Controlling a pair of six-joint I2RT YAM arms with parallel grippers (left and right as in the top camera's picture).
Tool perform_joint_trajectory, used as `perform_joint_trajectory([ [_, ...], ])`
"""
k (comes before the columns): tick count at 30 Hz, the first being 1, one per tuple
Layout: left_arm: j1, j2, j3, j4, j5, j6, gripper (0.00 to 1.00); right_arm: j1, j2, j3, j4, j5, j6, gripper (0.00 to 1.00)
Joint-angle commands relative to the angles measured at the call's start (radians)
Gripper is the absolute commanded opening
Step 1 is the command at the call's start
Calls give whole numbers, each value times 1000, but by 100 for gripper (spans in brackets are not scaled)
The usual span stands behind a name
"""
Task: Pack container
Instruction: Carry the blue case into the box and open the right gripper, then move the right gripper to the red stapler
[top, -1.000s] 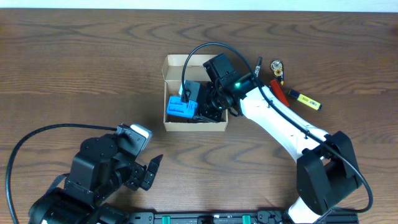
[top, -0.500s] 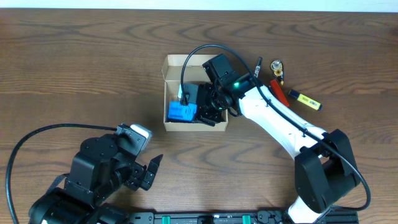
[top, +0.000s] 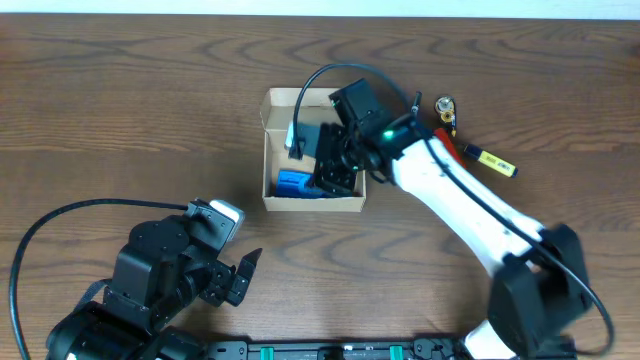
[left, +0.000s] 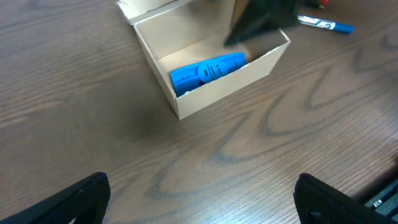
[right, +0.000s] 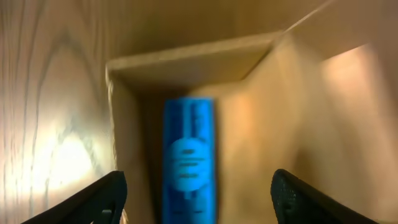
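The container (top: 270, 155) is a small tan cardboard box, lid flap open at its far side, in the middle of the table. A blue oblong object (top: 292, 181) lies inside along its near wall; it also shows in the left wrist view (left: 206, 70) and the right wrist view (right: 188, 165). My right gripper (top: 325, 165) hangs open and empty over the box, its fingers on either side of the blue object (right: 196, 199). My left gripper (top: 240, 275) is open and empty over bare table at the near left, its fingers wide apart (left: 199, 199).
To the right of the box lie a red marker (top: 449, 143), a yellow highlighter (top: 490, 160) and a small metal-and-yellow item (top: 445, 108). A blue marker (left: 323, 25) shows at the top right of the left wrist view.
My right gripper let go of the blue object, which now lies low in the box, and it has drawn back up and slightly away. The left arm has not moved.
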Motion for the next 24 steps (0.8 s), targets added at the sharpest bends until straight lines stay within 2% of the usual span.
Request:
perform_joint_trajectory([
  [1,-4,-3,16,-3,-4,-11,95,-45,-133,44,14,116,87,77],
  [6,-4,-3,16,-3,-4,-11,95,-170,-201,44,-14,290,253,83],
  [13,-4,-3,16,-3,-4,-11,95,-405,-200,35,-122,301,401,83],
  [18,-4,-3,16,-2,-4,-11,95,-495,-183,7,-139,301,398,84],
  [24,-4,-3,16,-3,-4,-11,95,-521,-109,-20,-138,300,340,85],
])
